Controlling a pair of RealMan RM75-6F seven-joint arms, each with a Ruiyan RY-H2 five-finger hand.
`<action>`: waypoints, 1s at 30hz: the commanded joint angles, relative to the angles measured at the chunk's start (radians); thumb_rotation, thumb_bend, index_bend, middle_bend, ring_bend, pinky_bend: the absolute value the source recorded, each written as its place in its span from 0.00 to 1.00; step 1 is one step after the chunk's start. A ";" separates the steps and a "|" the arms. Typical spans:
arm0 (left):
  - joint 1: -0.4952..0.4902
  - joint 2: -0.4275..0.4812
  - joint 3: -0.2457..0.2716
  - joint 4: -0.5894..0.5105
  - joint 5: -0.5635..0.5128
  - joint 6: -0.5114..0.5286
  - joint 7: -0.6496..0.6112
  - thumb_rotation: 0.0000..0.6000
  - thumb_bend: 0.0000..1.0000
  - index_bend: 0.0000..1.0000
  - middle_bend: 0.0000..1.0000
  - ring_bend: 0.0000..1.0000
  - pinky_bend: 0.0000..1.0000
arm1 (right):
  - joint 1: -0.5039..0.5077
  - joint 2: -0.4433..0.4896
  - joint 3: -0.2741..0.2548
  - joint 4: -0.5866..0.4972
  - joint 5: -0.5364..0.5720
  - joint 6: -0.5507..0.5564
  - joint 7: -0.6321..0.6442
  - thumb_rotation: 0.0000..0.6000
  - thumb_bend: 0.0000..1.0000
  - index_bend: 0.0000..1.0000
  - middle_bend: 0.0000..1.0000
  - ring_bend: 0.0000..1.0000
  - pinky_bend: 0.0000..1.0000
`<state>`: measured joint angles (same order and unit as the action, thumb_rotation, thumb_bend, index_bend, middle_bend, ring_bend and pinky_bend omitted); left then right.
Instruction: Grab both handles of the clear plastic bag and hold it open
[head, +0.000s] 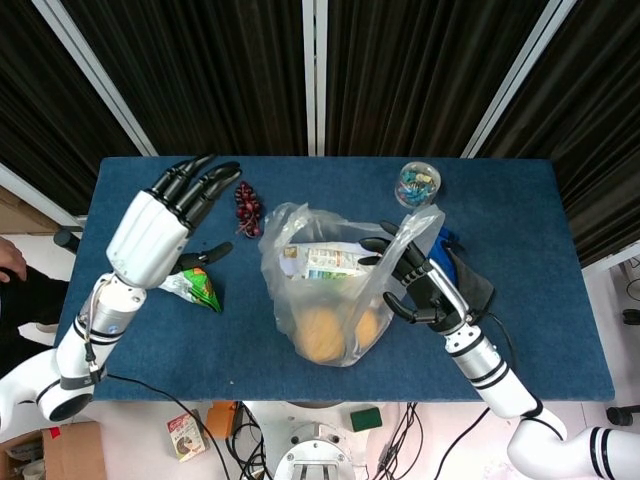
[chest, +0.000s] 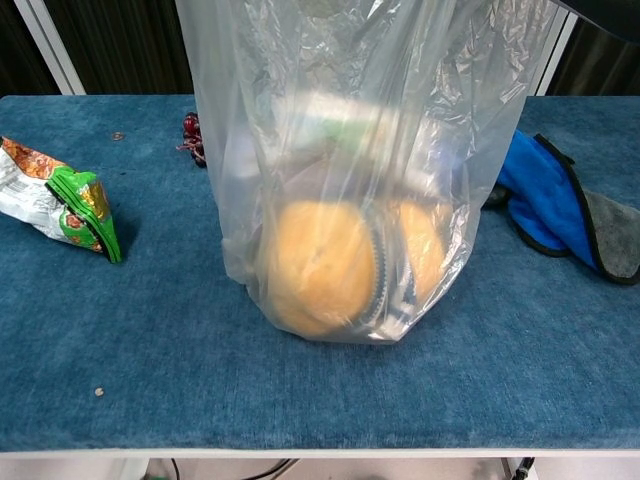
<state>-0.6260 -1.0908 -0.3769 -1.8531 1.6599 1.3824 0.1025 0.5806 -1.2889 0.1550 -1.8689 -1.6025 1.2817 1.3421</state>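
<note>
The clear plastic bag (head: 322, 295) stands mid-table with round orange buns and a printed carton inside; it fills the middle of the chest view (chest: 340, 200). My right hand (head: 415, 282) is at the bag's right side and grips its right handle (head: 420, 228), which sticks up past the fingers. The bag's left handle (head: 292, 222) hangs free at the rim. My left hand (head: 165, 222) hovers left of the bag above the snack packet, with fingers spread and holding nothing. Neither hand shows plainly in the chest view.
A green and orange snack packet (head: 197, 288) lies under the left hand. Dark grapes (head: 247, 207) sit behind the bag's left side, and a jar of coloured clips (head: 417, 184) behind its right. A blue and grey cloth (chest: 565, 205) lies right of the bag.
</note>
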 joint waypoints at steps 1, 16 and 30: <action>-0.019 0.002 -0.011 -0.009 -0.015 -0.016 0.006 1.00 0.00 0.05 0.16 0.10 0.24 | 0.000 -0.002 0.000 0.003 0.000 0.000 0.000 1.00 0.40 0.08 0.15 0.11 0.20; -0.150 -0.064 -0.053 0.025 -0.126 -0.118 0.066 1.00 0.00 0.06 0.16 0.10 0.24 | 0.006 -0.010 0.004 0.008 0.002 -0.004 -0.007 1.00 0.40 0.08 0.15 0.11 0.20; -0.220 -0.082 -0.080 0.013 -0.201 -0.163 0.036 0.94 0.00 0.07 0.18 0.10 0.24 | 0.010 -0.019 0.011 0.010 0.010 -0.007 -0.029 1.00 0.40 0.07 0.15 0.11 0.19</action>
<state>-0.8392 -1.1756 -0.4558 -1.8407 1.4603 1.2268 0.1316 0.5909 -1.3080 0.1657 -1.8583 -1.5925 1.2749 1.3132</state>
